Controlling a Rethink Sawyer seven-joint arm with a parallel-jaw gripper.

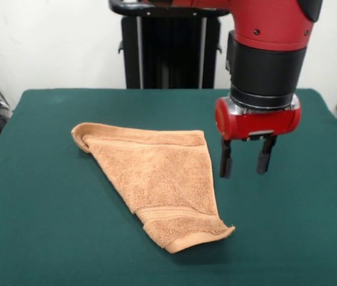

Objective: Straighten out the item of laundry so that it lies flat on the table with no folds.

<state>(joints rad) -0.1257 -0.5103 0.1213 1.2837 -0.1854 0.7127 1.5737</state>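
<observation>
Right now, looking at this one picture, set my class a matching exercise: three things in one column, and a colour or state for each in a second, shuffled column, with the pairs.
Things:
1. towel
2. table
3. gripper

States:
A. dark green, lying under everything
B. hangs in the air beside the cloth, jaws apart, holding nothing
C. orange-tan, folded over into a rough triangle

Pairs: 1-C, 2-A, 3-B
</observation>
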